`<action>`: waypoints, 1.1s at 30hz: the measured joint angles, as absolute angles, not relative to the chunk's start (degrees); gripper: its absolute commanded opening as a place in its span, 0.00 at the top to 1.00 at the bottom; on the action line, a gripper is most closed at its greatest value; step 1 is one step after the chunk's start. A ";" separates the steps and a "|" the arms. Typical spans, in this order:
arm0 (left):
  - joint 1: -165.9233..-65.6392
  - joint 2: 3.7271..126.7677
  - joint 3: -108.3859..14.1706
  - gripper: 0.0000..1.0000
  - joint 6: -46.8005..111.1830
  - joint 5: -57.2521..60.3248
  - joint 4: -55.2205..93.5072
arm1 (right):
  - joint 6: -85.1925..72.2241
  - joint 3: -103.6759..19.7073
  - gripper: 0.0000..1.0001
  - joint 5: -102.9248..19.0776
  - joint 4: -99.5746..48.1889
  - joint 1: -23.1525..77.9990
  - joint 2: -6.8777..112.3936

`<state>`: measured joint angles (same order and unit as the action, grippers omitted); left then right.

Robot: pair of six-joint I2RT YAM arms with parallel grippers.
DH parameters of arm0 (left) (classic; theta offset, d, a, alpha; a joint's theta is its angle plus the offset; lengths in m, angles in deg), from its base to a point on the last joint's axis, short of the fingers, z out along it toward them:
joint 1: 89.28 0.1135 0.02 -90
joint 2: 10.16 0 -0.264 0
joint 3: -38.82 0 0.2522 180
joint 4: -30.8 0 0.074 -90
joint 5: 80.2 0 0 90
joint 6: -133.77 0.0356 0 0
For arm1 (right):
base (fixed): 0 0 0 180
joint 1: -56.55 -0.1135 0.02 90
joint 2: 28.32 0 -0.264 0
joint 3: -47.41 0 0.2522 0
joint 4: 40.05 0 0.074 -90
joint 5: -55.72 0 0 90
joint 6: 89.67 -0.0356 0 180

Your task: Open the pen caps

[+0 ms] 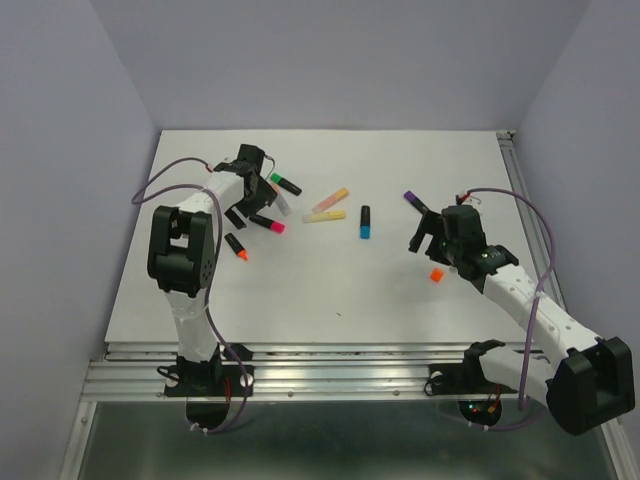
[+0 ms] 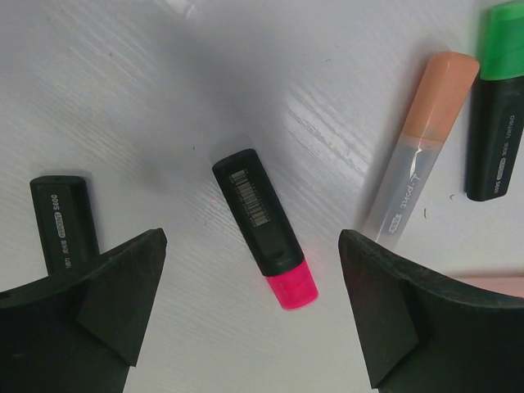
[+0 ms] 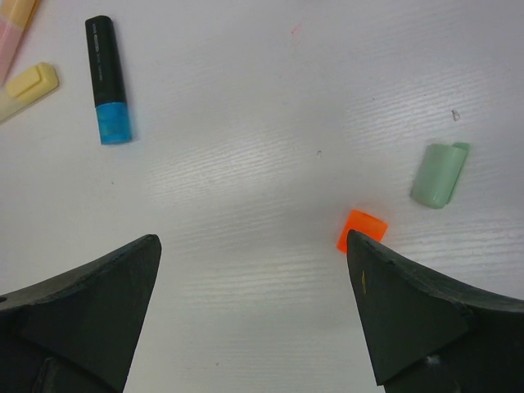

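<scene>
From my left wrist view, the green cap point(image 2: 501, 41) runs off the top edge and a finger point(image 2: 98, 303) hides the lower end of the black barrel point(image 2: 59, 214); on the right wrist, the yellow marker point(image 3: 29, 88) is cropped at left.

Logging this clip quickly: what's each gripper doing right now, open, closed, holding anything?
Left gripper: open, empty, over the black plastic marker with a pink cap.
Right gripper: open, empty, near a loose stubby orange plastic cap.

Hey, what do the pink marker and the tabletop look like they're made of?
Pink marker: likely hard plastic, matte black body with a barcode label; its cap looks slightly shinier. Tabletop: seems a white plastic or laminate sheet, with fine ridged lines and soft glare.
</scene>
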<state>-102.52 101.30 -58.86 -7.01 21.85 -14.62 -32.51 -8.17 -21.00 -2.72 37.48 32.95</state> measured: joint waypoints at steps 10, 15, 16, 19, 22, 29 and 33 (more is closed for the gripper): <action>-103.87 104.10 -61.20 0.07 -8.46 22.33 -17.83 | -32.53 -7.76 0.00 -21.00 -2.74 37.48 32.95; -103.85 106.17 -61.31 0.13 -9.22 22.51 -18.42 | -32.53 -7.76 0.00 -21.03 -2.74 37.48 32.95; -103.85 106.79 -61.33 0.14 -9.31 22.51 -18.49 | -32.53 -7.76 0.00 -21.03 -2.74 37.48 32.95; -103.85 107.92 -62.68 0.25 -9.31 22.70 -19.10 | -32.55 -7.76 0.00 -21.03 -2.74 37.48 32.95; -103.85 108.56 -63.43 0.44 -9.33 22.81 -18.82 | -32.60 -7.76 0.00 -20.96 -2.74 37.48 32.95; -103.85 108.91 -63.49 0.84 -9.18 22.73 -18.27 | -32.77 -7.74 0.00 -20.70 -2.74 37.48 32.95; -103.83 108.56 -62.75 1.00 -8.74 22.05 -16.52 | -32.92 -7.74 0.00 -20.55 -2.74 37.48 32.95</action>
